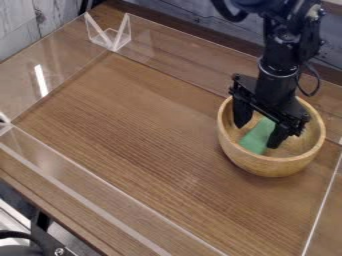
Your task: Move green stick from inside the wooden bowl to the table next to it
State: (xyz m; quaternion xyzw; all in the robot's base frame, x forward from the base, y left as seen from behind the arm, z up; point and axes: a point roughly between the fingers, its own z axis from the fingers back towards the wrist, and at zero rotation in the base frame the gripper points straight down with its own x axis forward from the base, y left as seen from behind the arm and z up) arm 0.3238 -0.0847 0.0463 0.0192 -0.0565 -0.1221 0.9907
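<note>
Green stick (259,138) is lying inside the wooden bowl (271,160), not yet lifted, with the end effector (263,131) hanging wide-jawed astride it, so grasp, lift and transfer to the tabletop (134,130) are all remaining.
</note>
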